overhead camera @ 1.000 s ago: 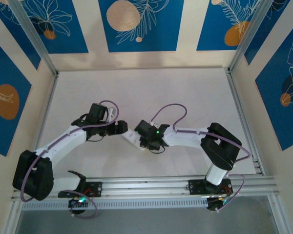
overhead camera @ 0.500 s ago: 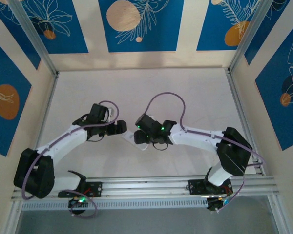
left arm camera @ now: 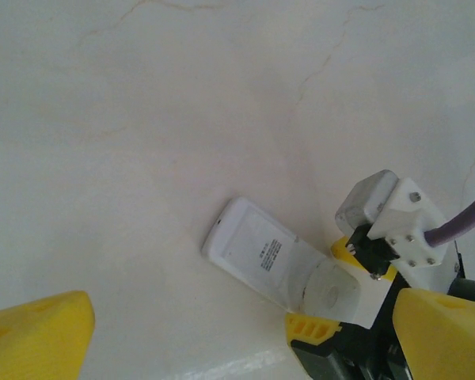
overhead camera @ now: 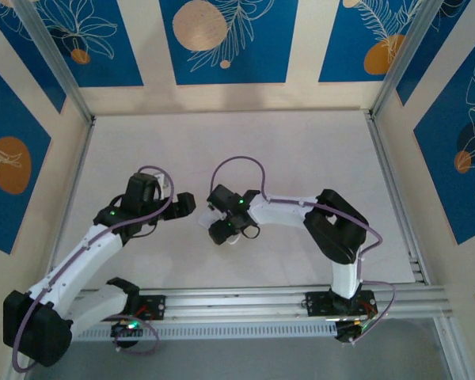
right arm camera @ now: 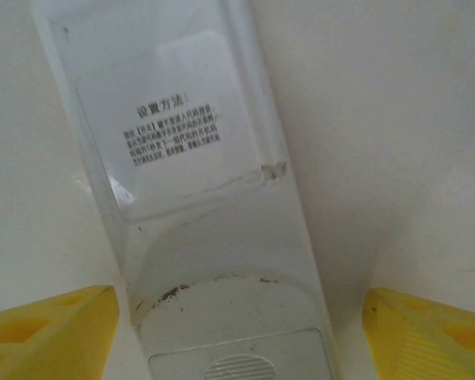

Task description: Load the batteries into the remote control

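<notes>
Got the remote control (left arm camera: 273, 261) lying flat on the bench (left arm camera: 142, 119), back face up, printed label showing. Roughly mid-bench, between the two arms.

From the left wrist, long axis on a diagonal: rounded end pointing up-left, other end running down-right into the right tool (left arm camera: 326, 286). From the right wrist, pointing straight away up the picture with a slight lean left at the far end. Label in the upper half, ribbed thumb patch right at the bottom edge.

Right tool: spread, yellow fingers (right arm camera: 51, 336) on either side of the remote's near end. Sliver of bench visible on the right side; left side too close to call on contact. Not pinching it.

Left tool (left arm camera: 237, 336): spread wide as well, holding nothing, hanging just beside the remote and looking down at it.

Versus a second ago:
- Left arm's big elbow joint dropped back toward the near-left corner, and its tool backed off a little from the middle.
- Right arm's elbow swung inward, with the wrist turned and now angled down-left over the remote.
- Right tool's jaws let out wide since then.
</notes>
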